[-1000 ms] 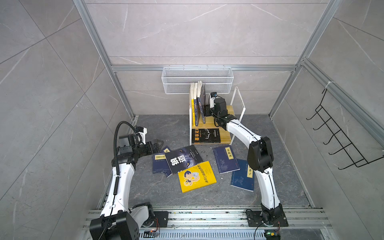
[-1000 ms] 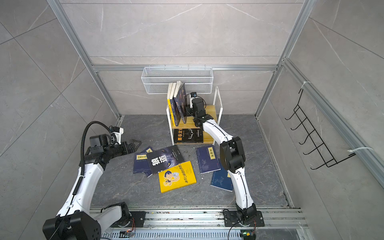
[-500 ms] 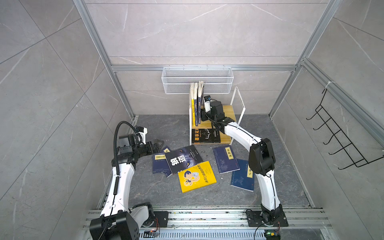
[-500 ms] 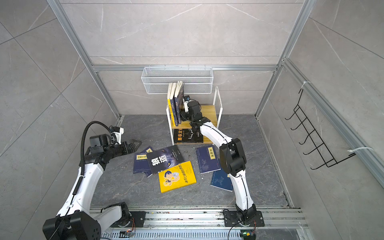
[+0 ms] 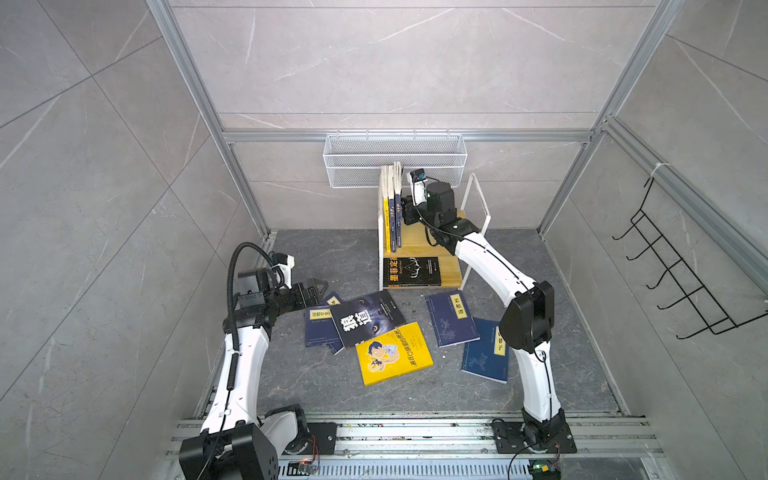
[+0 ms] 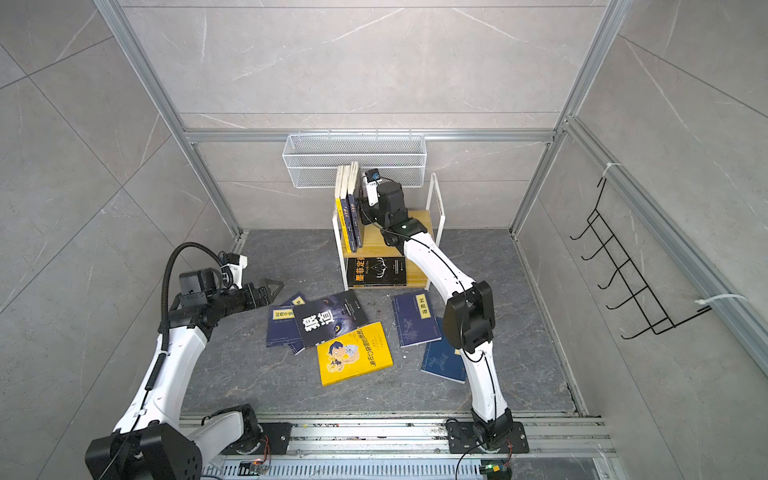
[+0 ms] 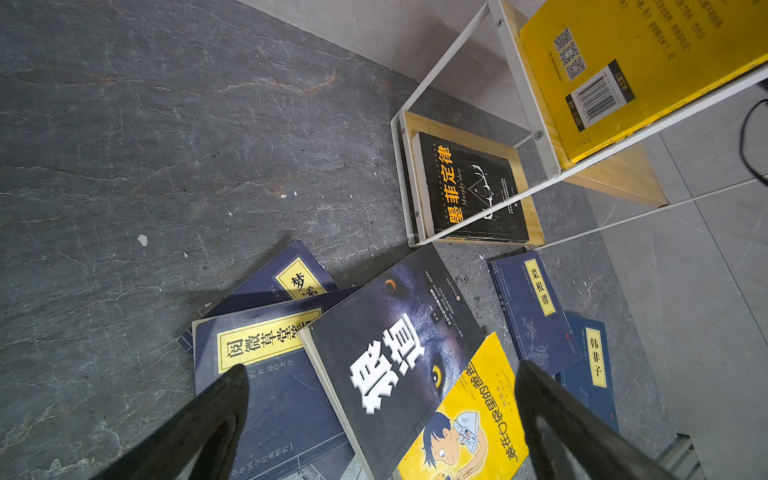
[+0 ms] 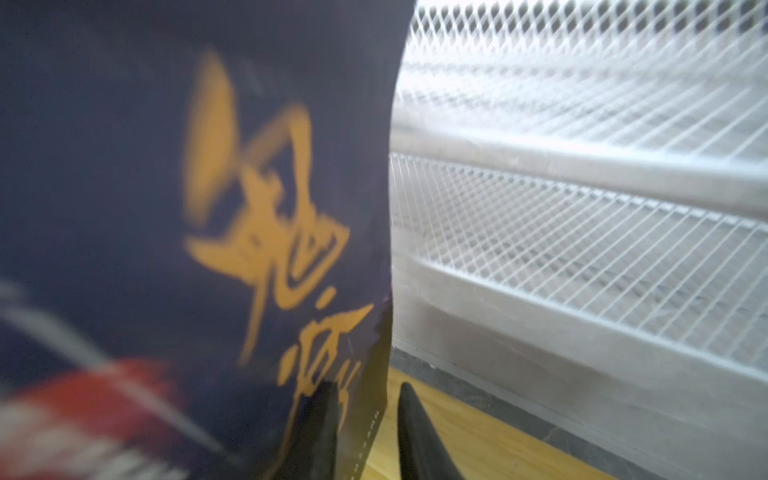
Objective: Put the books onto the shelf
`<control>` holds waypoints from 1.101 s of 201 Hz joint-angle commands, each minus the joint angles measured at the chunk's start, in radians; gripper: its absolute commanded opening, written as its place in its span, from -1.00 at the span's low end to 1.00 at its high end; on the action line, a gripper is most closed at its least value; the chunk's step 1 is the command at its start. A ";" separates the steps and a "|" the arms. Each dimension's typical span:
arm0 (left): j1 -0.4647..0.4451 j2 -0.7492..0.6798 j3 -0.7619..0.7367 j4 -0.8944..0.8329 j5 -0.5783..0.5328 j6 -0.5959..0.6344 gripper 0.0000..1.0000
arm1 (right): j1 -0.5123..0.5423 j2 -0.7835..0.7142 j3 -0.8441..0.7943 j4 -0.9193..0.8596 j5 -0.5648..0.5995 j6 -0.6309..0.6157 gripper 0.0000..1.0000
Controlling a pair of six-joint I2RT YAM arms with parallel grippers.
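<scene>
Three books (image 5: 392,208) (image 6: 349,208) stand upright at the left end of the shelf's top board (image 5: 419,243) (image 6: 370,243). My right gripper (image 5: 409,212) (image 6: 365,203) (image 8: 366,386) is beside them, open a little. The cover of the navy book with orange characters (image 8: 249,208) lies beside both its fingers, with nothing between them. A black book (image 5: 411,272) (image 7: 473,191) lies on the lower board. On the floor lie a black book with white characters (image 5: 365,318) (image 7: 395,345), a yellow cartoon book (image 5: 392,353) and navy books (image 5: 451,318) (image 5: 320,332). My left gripper (image 5: 318,289) (image 6: 272,286) (image 7: 382,368) hovers open and empty over the left pile.
A white wire mesh basket (image 5: 395,160) (image 8: 582,228) hangs on the back wall just above and behind the shelf. A black hook rack (image 5: 673,270) is on the right wall. Metal rails (image 5: 415,432) run along the front edge, and grey walls close in the floor.
My right gripper has pushed the navy book left until it stands against the other upright books, and its jaws have parted slightly. The left arm has not moved.
</scene>
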 commanded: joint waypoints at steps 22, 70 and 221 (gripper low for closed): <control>-0.001 -0.019 0.005 0.035 0.026 -0.007 0.99 | 0.020 -0.166 -0.048 -0.040 -0.124 0.020 -0.15; -0.001 -0.020 0.005 0.036 0.027 -0.004 0.99 | 0.019 -0.357 -0.240 0.021 -0.162 0.104 0.41; 0.008 -0.019 0.007 0.028 0.031 -0.009 0.99 | 0.186 -0.301 -0.293 0.116 0.043 0.121 0.99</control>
